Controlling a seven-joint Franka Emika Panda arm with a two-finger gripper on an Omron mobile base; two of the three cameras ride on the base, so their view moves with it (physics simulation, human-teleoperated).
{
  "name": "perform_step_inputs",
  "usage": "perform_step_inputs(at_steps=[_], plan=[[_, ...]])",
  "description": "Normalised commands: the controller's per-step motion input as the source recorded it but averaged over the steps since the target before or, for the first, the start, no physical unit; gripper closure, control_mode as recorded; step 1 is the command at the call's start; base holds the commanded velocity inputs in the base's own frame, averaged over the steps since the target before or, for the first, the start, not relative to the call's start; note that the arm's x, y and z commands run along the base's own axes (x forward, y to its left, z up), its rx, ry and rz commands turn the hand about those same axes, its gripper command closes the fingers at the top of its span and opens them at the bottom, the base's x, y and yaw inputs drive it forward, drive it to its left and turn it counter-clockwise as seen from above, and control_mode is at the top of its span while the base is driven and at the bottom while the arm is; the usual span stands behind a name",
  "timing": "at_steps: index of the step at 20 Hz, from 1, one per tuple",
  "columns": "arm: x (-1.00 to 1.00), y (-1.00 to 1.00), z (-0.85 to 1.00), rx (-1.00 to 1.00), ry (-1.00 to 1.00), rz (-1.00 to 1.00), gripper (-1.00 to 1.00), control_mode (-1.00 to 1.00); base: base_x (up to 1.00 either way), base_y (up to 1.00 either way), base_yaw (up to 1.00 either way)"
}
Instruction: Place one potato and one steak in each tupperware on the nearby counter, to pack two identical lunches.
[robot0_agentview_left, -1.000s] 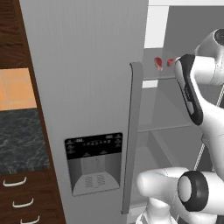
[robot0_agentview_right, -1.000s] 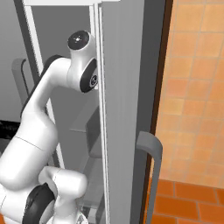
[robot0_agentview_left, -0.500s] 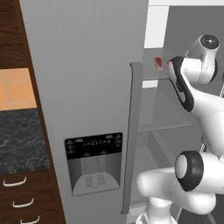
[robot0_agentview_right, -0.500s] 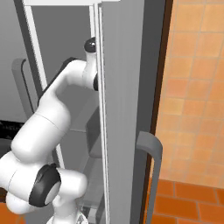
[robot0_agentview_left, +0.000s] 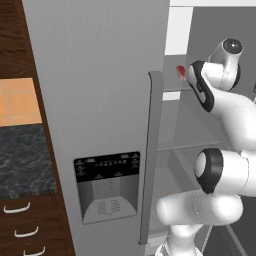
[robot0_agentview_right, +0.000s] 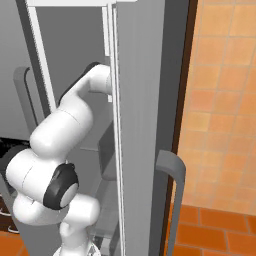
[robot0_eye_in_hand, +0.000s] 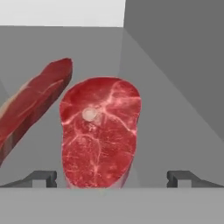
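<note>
Two steaks are seen lying on grey fridge shelf (robot0_eye_in_hand: 175, 144): one steak (robot0_eye_in_hand: 99, 131) flat at centre, second steak (robot0_eye_in_hand: 33, 103) just beside it, tilted, apparently not touching.

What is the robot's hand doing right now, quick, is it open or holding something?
End effector: open, holding nothing; its fingertips stand wide on either side of the near end of a steak on the fridge shelf.
</note>
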Motion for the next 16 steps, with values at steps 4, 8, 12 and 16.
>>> perform_step_inputs(at_steps=[4, 8, 12, 16], plan=[[0.56, -0.03, -0.02, 0.00, 0.03, 0.00, -1.00, -1.00, 0.00, 0.00, 0.00], [0.46, 0.00, -0.08, 0.00, 0.02, 0.00, -1.00, -1.00, 0.00, 0.00, 0.00], [0.44, 0.00, -0.39, 0.00, 0.05, 0.00, 1.00, -1.00, 0.00, 0.00, 0.00], [0.15, 0.00, -0.54, 0.00, -0.01, 0.00, 1.00, -1.00, 0.00, 0.00, 0.00]])
